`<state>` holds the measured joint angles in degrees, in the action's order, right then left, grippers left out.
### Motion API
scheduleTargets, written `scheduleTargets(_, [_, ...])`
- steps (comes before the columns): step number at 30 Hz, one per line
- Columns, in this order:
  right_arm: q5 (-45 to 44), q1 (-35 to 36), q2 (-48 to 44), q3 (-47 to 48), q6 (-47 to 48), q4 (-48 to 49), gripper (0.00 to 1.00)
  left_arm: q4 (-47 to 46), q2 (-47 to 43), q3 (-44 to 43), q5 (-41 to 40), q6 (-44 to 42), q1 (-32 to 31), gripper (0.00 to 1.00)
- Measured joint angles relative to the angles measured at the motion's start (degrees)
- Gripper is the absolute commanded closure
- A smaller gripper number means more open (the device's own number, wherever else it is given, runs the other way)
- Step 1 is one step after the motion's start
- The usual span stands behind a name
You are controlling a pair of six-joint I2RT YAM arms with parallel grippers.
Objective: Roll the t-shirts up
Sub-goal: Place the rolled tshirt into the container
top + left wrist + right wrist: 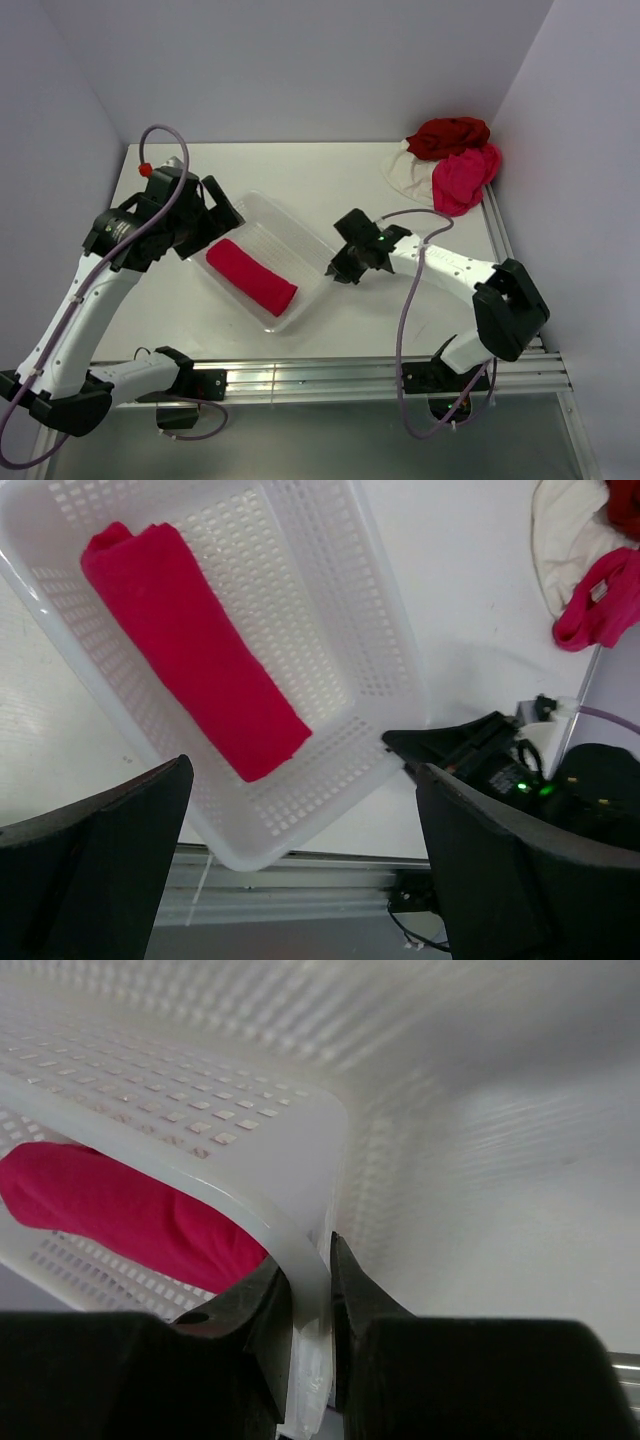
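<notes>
Closest to the lens, the right gripper point(308, 1260) pinches the rim of the basket point(250, 1215). Its jaws stand narrow, one on each side of the white plastic wall and both touching it. Seen from above, this grip is on the right side of the basket.

The left gripper point(218, 222) hovers over the far left end of the basket. Its jaws are wide apart and nothing is between them.

One red shirt point(252, 277) is already rolled into a tight tube and lies diagonally on the basket floor, so I judge this part of the task as done. Three more are left in a loose heap at the far right corner of the table point(300, 165), well apart from both arms: a dark red shirt point(448, 137) on top, a pink shirt point(465, 175) beside it and a white shirt point(408, 172) partly under them. None of these is rolled yet, so most of the work is not done.

No brand, label or writing can be read anywhere. Only a small green light point(515, 785) glows on the right arm.
</notes>
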<state>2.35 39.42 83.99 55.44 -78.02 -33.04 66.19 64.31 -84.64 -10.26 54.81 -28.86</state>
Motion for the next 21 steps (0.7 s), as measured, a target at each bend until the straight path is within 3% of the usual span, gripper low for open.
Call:
scheduleTargets(6, [-3.3, 7.4, 8.5, 7.1, -13.1, 2.8, 1.00, 4.3, -2.3, -5.0, -1.7, 0.7, 0.0, 0.00])
scheduleTargets(15, [-8.9, 12.3, 27.3, 27.0, -28.7, 9.1, 1.00, 9.7, -8.5, -6.7, -3.2, 4.1, 0.0, 0.01])
scheduleTargets(21, [-9.9, 13.2, 46.2, 54.4, -32.9, 6.8, 1.00, 10.4, -15.1, -6.7, -3.3, 7.0, 0.0, 0.00])
